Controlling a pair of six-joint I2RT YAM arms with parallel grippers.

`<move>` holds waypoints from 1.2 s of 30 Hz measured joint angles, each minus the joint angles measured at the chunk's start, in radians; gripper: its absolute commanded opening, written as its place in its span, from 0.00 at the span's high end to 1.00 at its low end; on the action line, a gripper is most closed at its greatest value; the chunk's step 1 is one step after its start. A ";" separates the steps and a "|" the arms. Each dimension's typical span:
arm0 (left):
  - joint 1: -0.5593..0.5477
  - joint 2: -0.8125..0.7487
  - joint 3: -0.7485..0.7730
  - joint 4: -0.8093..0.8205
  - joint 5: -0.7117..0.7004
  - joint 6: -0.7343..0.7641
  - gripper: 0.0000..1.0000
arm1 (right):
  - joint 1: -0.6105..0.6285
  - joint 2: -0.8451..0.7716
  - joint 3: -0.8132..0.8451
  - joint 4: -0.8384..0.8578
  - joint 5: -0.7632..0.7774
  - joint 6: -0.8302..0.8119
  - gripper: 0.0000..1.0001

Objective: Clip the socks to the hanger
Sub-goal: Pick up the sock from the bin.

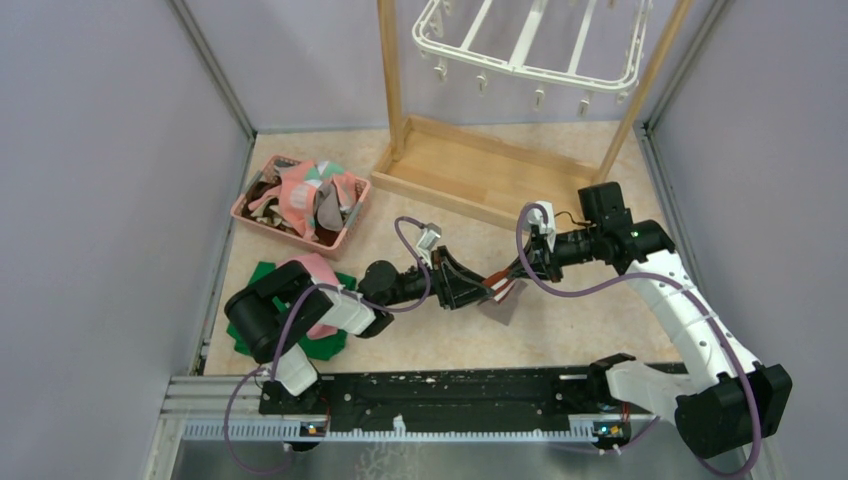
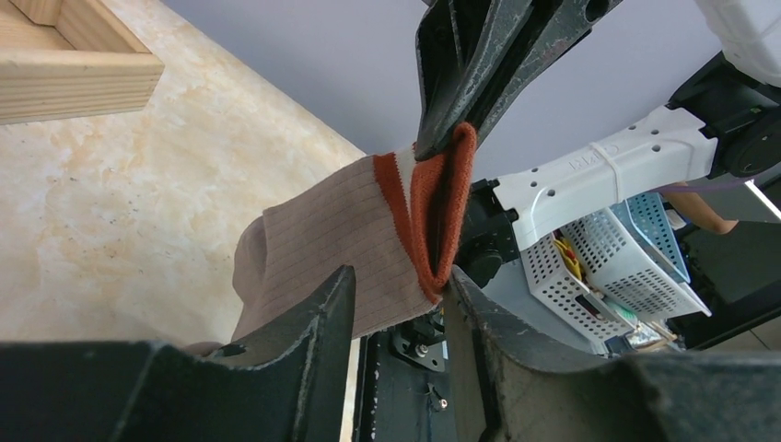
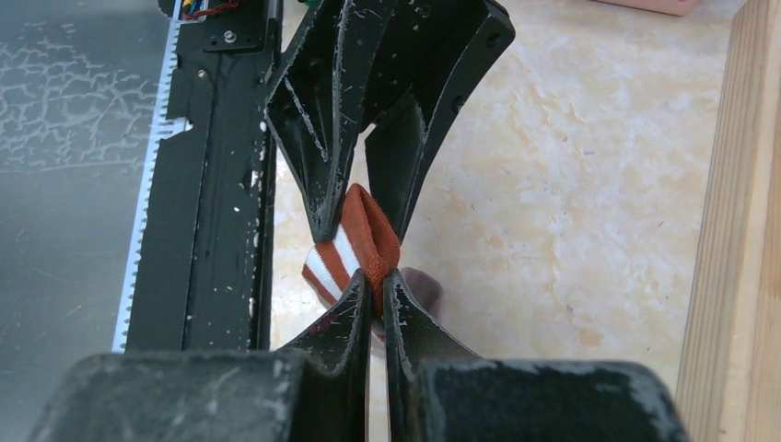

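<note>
A grey-brown sock (image 2: 322, 239) with a red-and-white striped cuff (image 3: 355, 244) hangs low over the floor between the two arms. My right gripper (image 3: 378, 281) is shut on the red cuff edge; in the top view the right gripper (image 1: 517, 280) reaches in from the right. My left gripper (image 2: 401, 285) is open, its jaws standing apart on either side of the cuff, one finger (image 2: 479, 322) touching the red rim. In the top view the left gripper (image 1: 488, 290) meets the sock (image 1: 503, 300) from the left. The white hanger (image 1: 530, 60) hangs at the top, its clips dangling.
A pink basket (image 1: 255, 215) holding more socks (image 1: 310, 195) sits at the back left. The wooden stand's base (image 1: 480, 170) lies just behind the grippers. A green cloth (image 1: 255, 275) and a pink cloth (image 1: 318, 268) lie under the left arm. A black rail (image 1: 450, 395) runs along the near edge.
</note>
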 measured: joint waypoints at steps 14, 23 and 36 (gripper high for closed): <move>-0.005 0.020 0.019 0.002 0.000 -0.026 0.58 | 0.000 0.000 0.000 0.000 0.000 0.000 1.00; -0.005 0.020 0.022 0.002 0.000 -0.030 0.83 | 0.000 0.000 0.000 0.000 0.000 0.000 1.00; -0.005 0.019 0.029 0.003 -0.005 -0.034 1.00 | 0.000 0.000 0.000 0.003 0.000 0.010 0.68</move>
